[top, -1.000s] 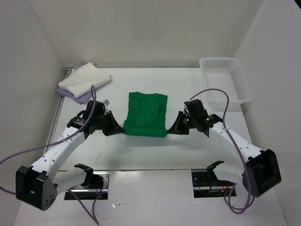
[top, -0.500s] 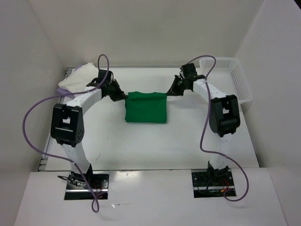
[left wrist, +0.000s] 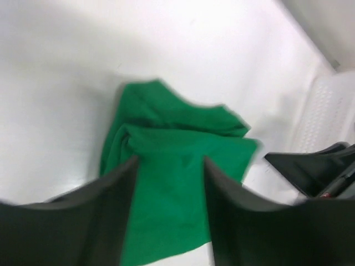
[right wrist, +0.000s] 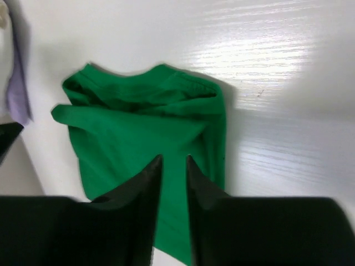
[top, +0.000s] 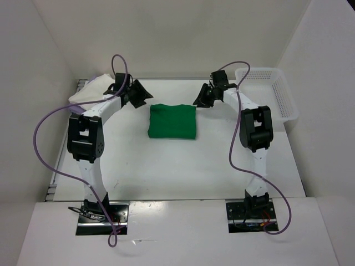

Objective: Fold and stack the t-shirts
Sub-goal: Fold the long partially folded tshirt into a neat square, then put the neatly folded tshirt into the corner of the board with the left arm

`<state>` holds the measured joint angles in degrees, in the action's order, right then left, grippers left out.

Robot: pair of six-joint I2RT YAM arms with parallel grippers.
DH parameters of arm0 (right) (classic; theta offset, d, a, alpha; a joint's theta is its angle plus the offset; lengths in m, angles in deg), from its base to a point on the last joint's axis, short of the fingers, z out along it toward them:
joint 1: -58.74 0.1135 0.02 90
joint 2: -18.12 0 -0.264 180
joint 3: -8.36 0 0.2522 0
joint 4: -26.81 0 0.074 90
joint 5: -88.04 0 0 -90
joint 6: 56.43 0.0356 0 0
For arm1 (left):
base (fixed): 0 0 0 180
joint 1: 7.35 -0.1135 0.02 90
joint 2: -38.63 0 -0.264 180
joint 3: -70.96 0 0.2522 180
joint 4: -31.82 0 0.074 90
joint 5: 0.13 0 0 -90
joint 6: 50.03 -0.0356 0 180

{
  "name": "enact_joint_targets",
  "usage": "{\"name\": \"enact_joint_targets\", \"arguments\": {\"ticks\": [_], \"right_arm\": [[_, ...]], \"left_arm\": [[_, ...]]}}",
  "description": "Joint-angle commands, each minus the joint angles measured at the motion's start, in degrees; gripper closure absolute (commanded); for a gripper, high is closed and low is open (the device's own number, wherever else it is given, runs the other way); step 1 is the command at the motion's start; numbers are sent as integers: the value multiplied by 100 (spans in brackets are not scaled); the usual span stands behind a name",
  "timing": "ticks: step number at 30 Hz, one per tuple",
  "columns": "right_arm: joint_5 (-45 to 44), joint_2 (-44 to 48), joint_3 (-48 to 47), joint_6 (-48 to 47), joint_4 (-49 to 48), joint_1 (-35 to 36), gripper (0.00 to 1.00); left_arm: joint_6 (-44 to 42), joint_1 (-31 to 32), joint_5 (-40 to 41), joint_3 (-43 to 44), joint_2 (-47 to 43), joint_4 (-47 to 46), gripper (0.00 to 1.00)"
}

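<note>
The green t-shirt (top: pixel 172 121) lies folded in a neat rectangle mid-table. My left gripper (top: pixel 141 95) hovers just off its far left corner, jaws apart and empty. My right gripper (top: pixel 199 98) hovers off the far right corner, jaws slightly apart and empty. In the left wrist view the green t-shirt (left wrist: pixel 166 188) shows below the open gripper (left wrist: pixel 171 163). The right wrist view shows the green cloth (right wrist: pixel 127 133) beneath its gripper (right wrist: pixel 173 160). The white t-shirt (top: pixel 83 97) rests on the lavender t-shirt (top: pixel 99 78) at the back left, partly hidden by the left arm.
A white mesh basket (top: pixel 288 105) stands at the back right by the wall. Both arms stretch far across the table, with purple cables looping above them. White walls close in the table on three sides.
Both grippers carried the green shirt's near edge over to the far edge, folding it in half. They then let go, opened and lifted off slightly beyond the far corners.
</note>
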<state>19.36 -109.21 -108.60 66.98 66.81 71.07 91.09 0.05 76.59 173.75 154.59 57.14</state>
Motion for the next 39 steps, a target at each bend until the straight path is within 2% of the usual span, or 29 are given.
{"name": "enact_joint_targets", "arguments": {"ticks": [1, 3, 5, 7, 9, 10, 11, 18, 29, 32, 33, 35, 39], "right_arm": [[-119, 260, -271, -36, -101, -82, 64], [-119, 444, -323, -36, -101, -82, 59], [-172, 594, -324, -141, -49, -30, 59], [-172, 848, -35, -194, -49, 40, 68], [-59, 981, 255, -194, -205, 207, 84], [142, 1034, 596, -142, -294, 268, 96], [223, 1122, 782, -55, -408, 426, 100], [566, 1122, 2091, 183, -1094, 963, 100], [162, 1377, 3726, 324, -1604, 963, 100], [109, 1675, 4157, 377, -1604, 963, 100], [109, 1885, 4280, 377, -1604, 963, 100], [109, 2114, 4650, 377, -1526, 1024, 100], [162, 2808, 4914, 377, -1262, 1147, 98]], "left_arm": [[4, -46, 62, 247, -99, -276, 38], [4, -46, 176, 89, -301, -364, 34], [4, -46, 238, -279, -555, -557, 36], [57, 24, -25, -509, -680, -716, 44], [-92, 217, -166, -641, -742, -716, 50], [-93, 427, -166, -859, -803, -716, 52], [-93, 516, -262, -1027, -873, -864, 52], [-162, 693, -535, -2240, -926, -1217, 54], [-339, 693, -307, -3883, -1435, -1226, 54], [-339, 693, -307, -4401, -1997, -1015, 54], [-339, 693, -307, -4543, -2425, -849, 54], [-400, 693, -133, -4754, -3084, -647, 49], [-532, 641, 9, -4545, -3782, -67, 46]]}}
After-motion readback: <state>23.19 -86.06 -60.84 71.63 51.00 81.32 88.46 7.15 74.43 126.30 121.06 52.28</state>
